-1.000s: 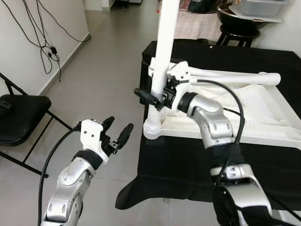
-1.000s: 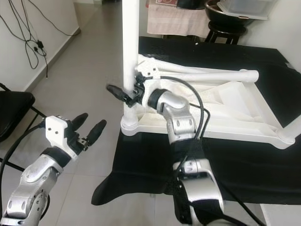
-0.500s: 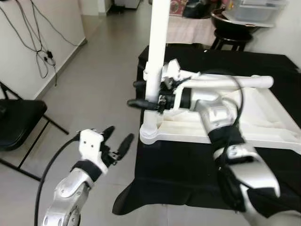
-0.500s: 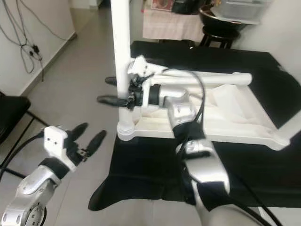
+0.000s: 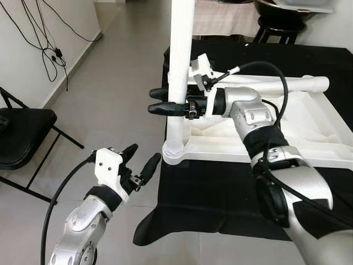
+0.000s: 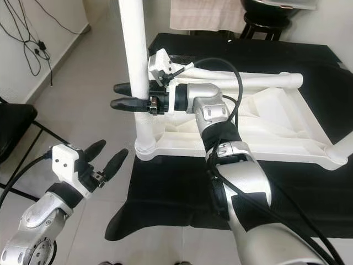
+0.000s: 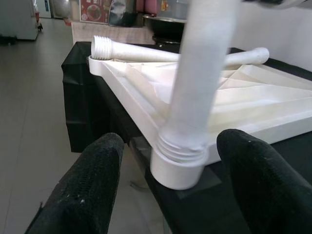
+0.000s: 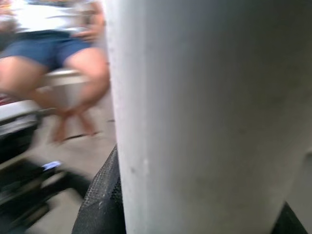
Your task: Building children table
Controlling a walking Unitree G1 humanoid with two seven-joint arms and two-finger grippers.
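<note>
— What sits farthest left, and what is cut off there?

— A black folding chair (image 5: 22,138) stands on the grey floor (image 5: 110,99), its seat running out of the picture, and cables (image 5: 47,52) hang down the white wall. Nearer, the left gripper (image 5: 139,160) hovers over the floor, fingers spread apart and holding nothing.

— Where is the table relative to it?

— The white children's table (image 5: 309,149) lies upside down on a black cloth (image 5: 220,193). Its near corner socket (image 5: 175,153) sits just past the open left gripper; in the left wrist view that socket appears between the two black fingers (image 7: 85,190), apart from both.

— And the upright piece?

— A white table leg (image 5: 179,72) stands upright in that socket, its top cut off by the frame. The right gripper (image 5: 165,101) has its two fingers on either side of the leg, closed against it, partway up. The right wrist view is blurred, with the leg close before it; a seated person's legs (image 8: 63,58) can just be made out behind.

— Anything further right?

— Another white leg (image 5: 276,84) lies flat across the upturned table, and a dark stool (image 5: 276,30) stands behind, partly cut off.
</note>
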